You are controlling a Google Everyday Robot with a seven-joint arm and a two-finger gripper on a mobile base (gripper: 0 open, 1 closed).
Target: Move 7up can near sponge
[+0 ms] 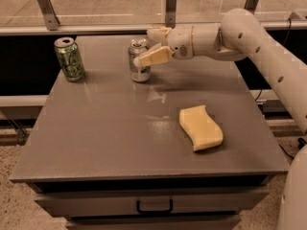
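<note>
Gray table [96,143], glass rail [96,28] behind. Arm in from right, gripper [146,46] at 7up can [138,72], fingers [154,56] spread w/ can between. Sponge [201,128] well apart; green can [69,59] left.

The gripper [145,46] is at the 7up can [139,74] on the counter's [96,128] far side; its near jaw hides part of the label, and the arm [268,47] runs off the right edge.

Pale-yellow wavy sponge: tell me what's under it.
The sponge lies flat on the grey tabletop; the patch beneath is covered. The gripper is at the silver-white 7up can, further back.
</note>
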